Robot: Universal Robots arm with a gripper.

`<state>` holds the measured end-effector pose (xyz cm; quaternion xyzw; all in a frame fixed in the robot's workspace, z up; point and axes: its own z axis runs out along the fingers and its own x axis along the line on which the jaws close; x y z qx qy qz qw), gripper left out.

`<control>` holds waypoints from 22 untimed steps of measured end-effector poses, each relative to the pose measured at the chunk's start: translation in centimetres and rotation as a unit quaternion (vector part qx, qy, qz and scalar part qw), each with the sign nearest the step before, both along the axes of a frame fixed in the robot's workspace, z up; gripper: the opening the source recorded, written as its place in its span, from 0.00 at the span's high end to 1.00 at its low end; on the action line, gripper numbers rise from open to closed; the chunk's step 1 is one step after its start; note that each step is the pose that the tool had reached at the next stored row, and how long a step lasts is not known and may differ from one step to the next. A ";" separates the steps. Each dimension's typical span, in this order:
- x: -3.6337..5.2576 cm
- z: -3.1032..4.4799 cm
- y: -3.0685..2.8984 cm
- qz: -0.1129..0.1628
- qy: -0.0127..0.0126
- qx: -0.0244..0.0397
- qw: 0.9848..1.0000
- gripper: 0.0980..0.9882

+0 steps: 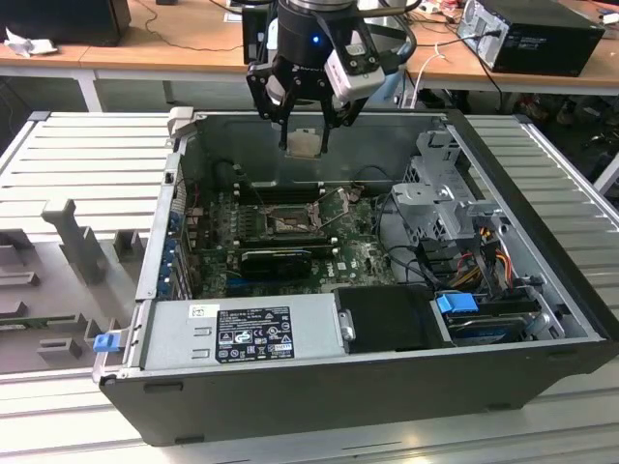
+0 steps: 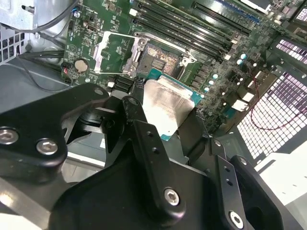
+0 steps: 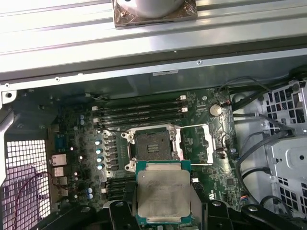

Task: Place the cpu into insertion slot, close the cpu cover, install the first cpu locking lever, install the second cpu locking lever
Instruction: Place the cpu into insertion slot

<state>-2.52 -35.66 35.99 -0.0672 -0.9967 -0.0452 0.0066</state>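
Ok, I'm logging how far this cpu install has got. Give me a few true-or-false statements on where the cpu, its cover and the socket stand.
1. The claw grips the cpu. True.
2. The cpu is seated in the socket. False: the socket is bare, and the cpu hangs above the motherboard.
3. The cpu cover is shut over the socket. False: it lies swung open beside the socket.
4. The computer case is open, baring the motherboard. True.

Ribbed metal table (image 1: 97, 145), open computer case (image 1: 387, 387) on it, grey fixture (image 1: 73, 232) beside
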 end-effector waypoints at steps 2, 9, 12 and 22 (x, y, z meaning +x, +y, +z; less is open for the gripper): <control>0.00 -0.02 0.00 -0.010 0.000 0.000 1.000 0.51; 0.00 -0.07 0.00 -0.043 0.000 0.000 0.999 0.51; 0.00 -0.10 0.00 -0.061 0.000 0.000 0.998 0.51; 0.00 -0.18 0.00 -0.120 0.000 0.000 0.993 0.51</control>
